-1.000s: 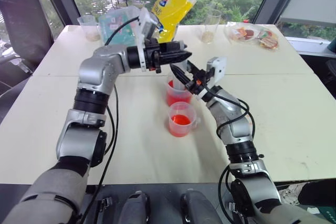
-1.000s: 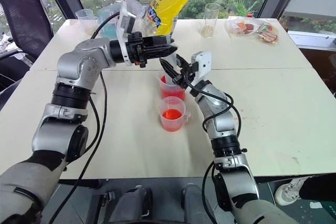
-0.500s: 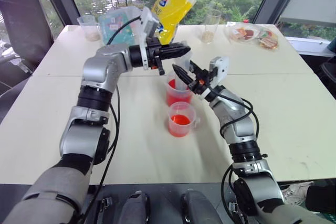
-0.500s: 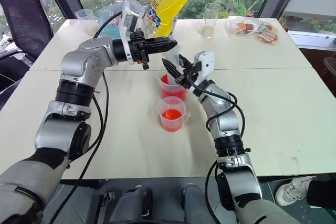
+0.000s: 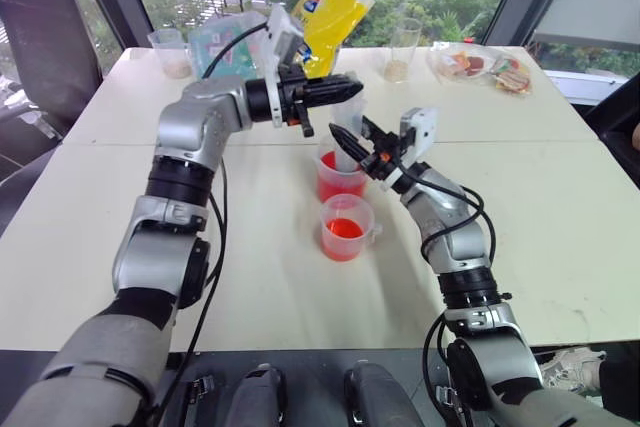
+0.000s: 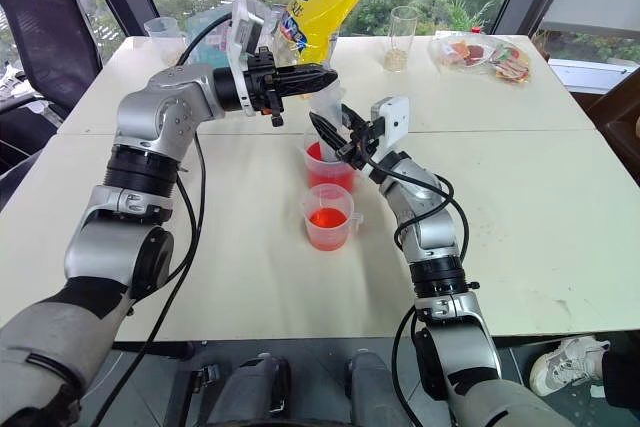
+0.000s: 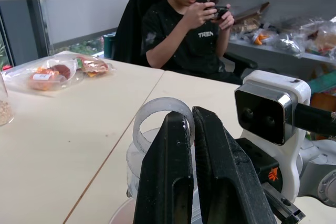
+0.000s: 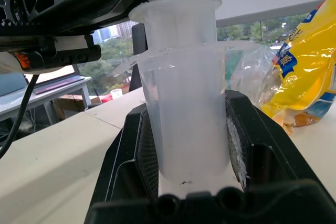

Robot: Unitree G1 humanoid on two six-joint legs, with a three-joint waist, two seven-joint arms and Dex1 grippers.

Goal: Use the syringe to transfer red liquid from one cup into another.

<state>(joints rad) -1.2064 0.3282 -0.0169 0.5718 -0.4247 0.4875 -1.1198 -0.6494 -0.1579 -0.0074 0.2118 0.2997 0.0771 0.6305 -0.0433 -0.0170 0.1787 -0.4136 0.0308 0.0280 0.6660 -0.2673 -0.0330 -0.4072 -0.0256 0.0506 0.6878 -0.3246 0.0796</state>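
Near the middle of the left eye frame, the syringe stands upright over the taller cup, its lower end down inside that cup. The right gripper reaches in from the lower right and has its fingers closed on the clear barrel; the right wrist view shows the barrel pressed between the two black fingers, with the flange and the white plunger rising above it. The left gripper comes in level from the left, just above the syringe, with its fingers closed together on the ring at the plunger's top, which the left wrist view shows just beyond the fingertips.

The taller cup holds red liquid in its lower part. The shorter cup stands just below it in the frame, close to it, and also holds red liquid. Both rest on the pale worktop.

Toward the top of the frame, at the worktop's far edge, stand a yellow bag, a teal packet, a clear cup with tan contents and another at the upper left. Bagged snacks lie at the upper right. In the left wrist view a person sits beyond the worktop holding a phone.
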